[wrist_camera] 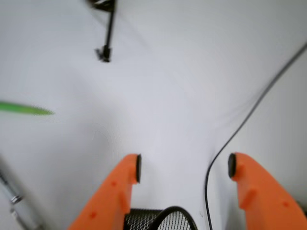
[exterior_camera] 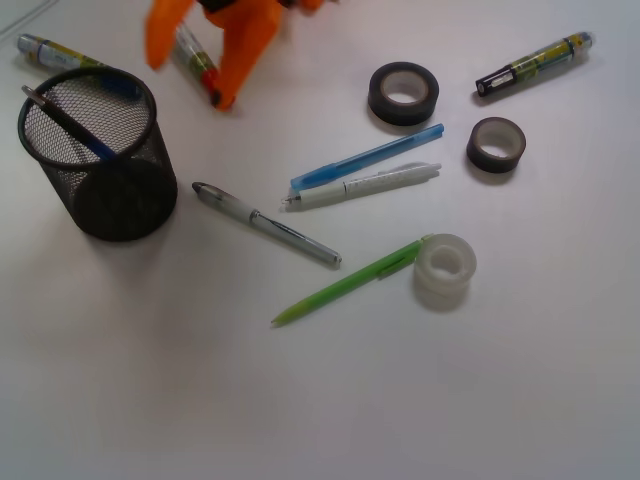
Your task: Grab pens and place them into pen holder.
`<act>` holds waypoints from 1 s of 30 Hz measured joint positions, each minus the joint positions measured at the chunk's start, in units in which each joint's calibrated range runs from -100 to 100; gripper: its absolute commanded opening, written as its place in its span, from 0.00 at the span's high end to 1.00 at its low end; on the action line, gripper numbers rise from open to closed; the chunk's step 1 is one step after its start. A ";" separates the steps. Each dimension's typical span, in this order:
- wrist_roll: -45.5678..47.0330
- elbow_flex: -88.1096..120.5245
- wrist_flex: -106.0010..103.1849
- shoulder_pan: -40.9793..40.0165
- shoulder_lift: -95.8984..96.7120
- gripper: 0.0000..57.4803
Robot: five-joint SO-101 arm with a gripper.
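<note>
The black mesh pen holder stands at the left with a dark navy pen leaning inside it. Its rim shows at the bottom of the wrist view. Four pens lie on the white table: light blue, white, silver and lime green. The green pen's tip and part of the silver pen show in the wrist view. My orange gripper hangs above the table just behind and right of the holder. It is open, with nothing between its pads.
A red-capped marker lies under the gripper. Other markers rest at the top left and top right. Two dark tape rolls and a clear one sit at the right. A black cable crosses the table.
</note>
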 measured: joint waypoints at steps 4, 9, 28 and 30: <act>1.51 -11.32 22.12 -0.37 4.27 0.63; 2.00 -26.06 37.32 -1.85 16.72 0.63; 3.86 -71.16 71.88 -3.55 53.40 0.63; 3.86 -72.87 72.74 -4.14 55.49 0.63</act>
